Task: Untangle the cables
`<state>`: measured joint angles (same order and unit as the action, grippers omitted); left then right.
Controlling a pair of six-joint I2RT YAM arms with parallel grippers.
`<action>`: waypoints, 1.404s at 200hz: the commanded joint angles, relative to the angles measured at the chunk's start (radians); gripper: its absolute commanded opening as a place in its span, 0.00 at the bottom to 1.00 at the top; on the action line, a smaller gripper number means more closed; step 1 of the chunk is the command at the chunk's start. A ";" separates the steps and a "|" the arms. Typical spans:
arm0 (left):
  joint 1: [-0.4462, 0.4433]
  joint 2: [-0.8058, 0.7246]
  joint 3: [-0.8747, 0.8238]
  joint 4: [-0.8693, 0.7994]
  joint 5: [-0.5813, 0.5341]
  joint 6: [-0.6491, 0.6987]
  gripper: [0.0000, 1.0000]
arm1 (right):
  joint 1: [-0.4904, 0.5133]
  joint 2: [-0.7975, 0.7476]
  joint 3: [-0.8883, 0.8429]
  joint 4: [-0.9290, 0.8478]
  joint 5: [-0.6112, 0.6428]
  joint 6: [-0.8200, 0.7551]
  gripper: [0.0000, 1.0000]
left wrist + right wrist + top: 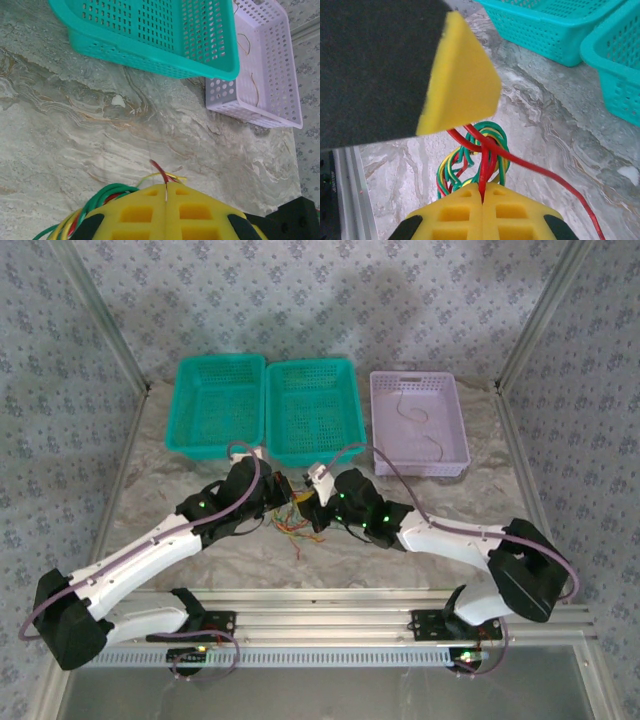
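Overhead, I saw the cables (291,520) bunched at the middle of the desk (430,555), between my left tool (272,502) and right tool (308,510). Through the left wrist, the left tool (166,189) sat clamped on the cables (107,192) (red and yellow ends poking out). Through the right wrist, the right tool (482,192) was pinched onto the cables (487,142) too, gripping a red one.

No writing or number can be read (the arm bases (200,623) seem too small to tell).

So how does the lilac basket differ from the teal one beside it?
The lilac basket is pale purple; the teal basket beside it is blue-green. The lilac basket holds two thin wires, while the teal basket looks empty. Both are rectangular, perforated plastic and stand upright.
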<state>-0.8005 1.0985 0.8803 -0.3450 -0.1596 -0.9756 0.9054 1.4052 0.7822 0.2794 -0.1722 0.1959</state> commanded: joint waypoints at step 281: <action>0.071 -0.038 0.102 -0.061 0.074 0.059 0.00 | -0.094 -0.140 -0.094 0.022 -0.080 0.034 0.49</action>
<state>-0.7124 1.0454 0.9333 -0.4671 -0.1173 -0.8909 0.7849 1.1713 0.6598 0.1925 -0.2596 0.2279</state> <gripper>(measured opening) 0.041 0.486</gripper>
